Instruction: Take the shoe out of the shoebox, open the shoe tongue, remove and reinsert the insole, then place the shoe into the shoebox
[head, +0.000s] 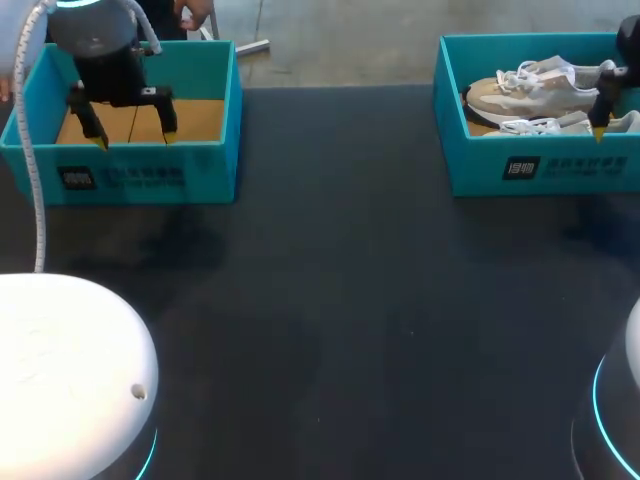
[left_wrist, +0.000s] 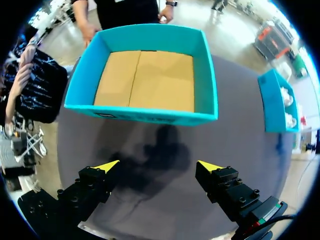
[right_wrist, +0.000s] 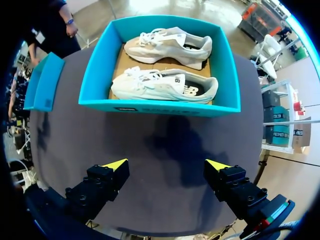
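1. Shoes (right_wrist: 167, 46): a pale lace-up pair lies on its sides in the teal shoebox (right_wrist: 160, 107), at the far right of the table (head: 350, 300).
2. The nearer shoe (right_wrist: 165, 86) lies just behind the box's front wall, with its dark heel opening at the end away from the second shoebox (head: 130, 175).
3. The right gripper (right_wrist: 167, 163) hovers over bare table in front of the box, fingers spread wide and holding nothing.
4. The left gripper (head: 135, 135) hangs in front of the second shoebox, which shows only a cardboard floor. It is also spread and empty.
5. The shoe looks light, with a soft upper that would give under the fingers and a firmer sole and heel.
6. The best hold is probably the heel collar, or across the midfoot from sole to upper, where the shoe is stiff enough not to fold.
7. The loose laces (right_wrist: 145, 75) could snag a fingertip or the box wall.
8. The insole is partly in sight at the heel opening. It is likely thin and floppy, so pinching it at the heel edge seems safest.
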